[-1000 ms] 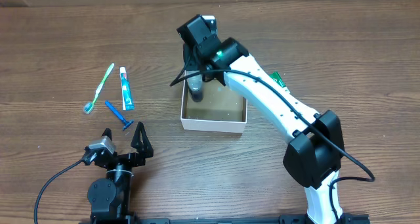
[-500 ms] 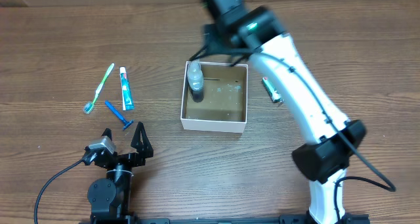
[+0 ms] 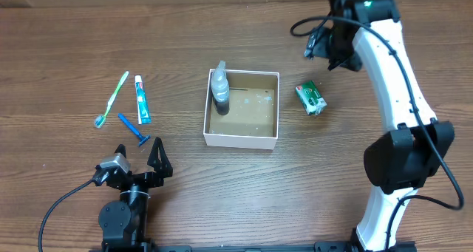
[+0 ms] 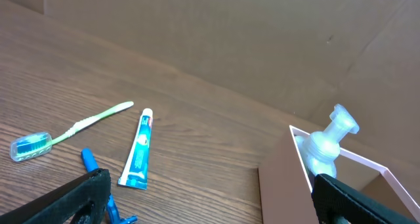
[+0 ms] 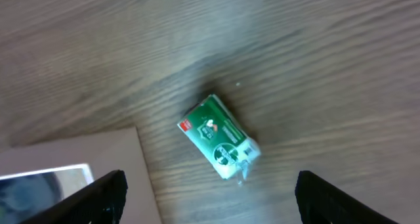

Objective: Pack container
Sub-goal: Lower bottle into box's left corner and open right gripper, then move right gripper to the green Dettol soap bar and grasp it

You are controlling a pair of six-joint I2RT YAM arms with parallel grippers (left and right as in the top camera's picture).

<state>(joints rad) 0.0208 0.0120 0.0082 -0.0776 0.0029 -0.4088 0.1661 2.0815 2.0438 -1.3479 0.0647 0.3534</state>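
Just right of the open box, centre the right pincer (image 5: 213,198), spread apart, over the green packet (image 5: 220,147), spanning its narrow width.

We read this as a robotics lab bench, not a home: a left arm (image 3: 122,215) and a right arm (image 3: 388,67) stand mounted at a wood-grain table (image 3: 66,45) on the near side of the container (image 3: 241,141), black cables (image 3: 71,191) trailing from both. Beyond the container a plain brown cardboard wall (image 4: 249,33) closes off the table, while a toothbrush (image 3: 112,98), toothpaste (image 3: 142,99) and razor (image 3: 134,131) lie loose to the container's left.
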